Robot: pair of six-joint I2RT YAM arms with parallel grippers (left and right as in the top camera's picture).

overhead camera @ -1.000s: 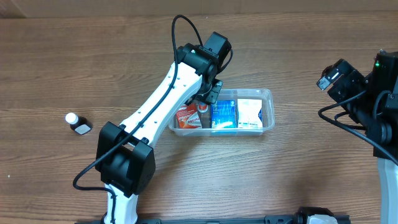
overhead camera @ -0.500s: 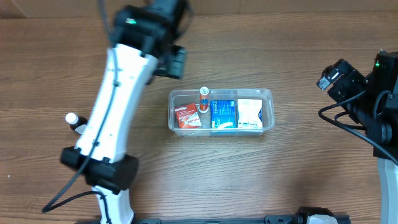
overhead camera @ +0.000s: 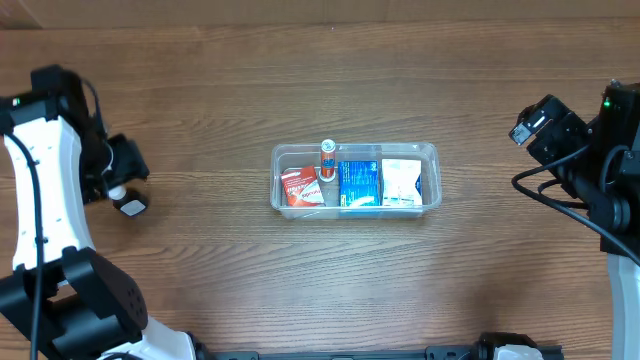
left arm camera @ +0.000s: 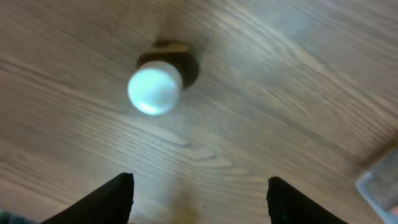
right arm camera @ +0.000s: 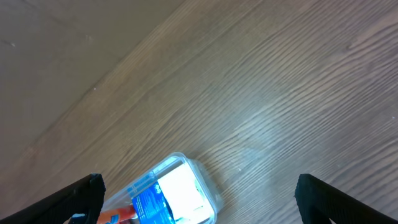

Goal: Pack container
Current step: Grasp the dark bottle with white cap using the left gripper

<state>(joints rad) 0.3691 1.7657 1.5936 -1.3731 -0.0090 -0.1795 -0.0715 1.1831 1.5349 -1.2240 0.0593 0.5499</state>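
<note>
The wooden worktop (overhead camera: 400,290) carries the container (overhead camera: 436,180) at its middle, well apart from both arms. It already holds a red box (overhead camera: 298,187), a blue box (overhead camera: 359,184), a white box (overhead camera: 401,183) and an orange-capped tube (overhead camera: 327,155) at the rear wall.

The right claw (right arm camera: 199,193) hangs at the far right, jaws spread wide and holding nothing.

The left claw (left arm camera: 200,199) hovers at the far left, only partly open and empty, just above a small dark bottle with a white cap (left arm camera: 155,89), which seems to stand upright on the wood.

The step in hand looks like fetching this last loose item. In the left wrist view the bottle sits left of the midline between the jaws, so the next move likely calls for centring over it, descending, and closing on the body below the cap. Spare room in the container looks tight.
</note>
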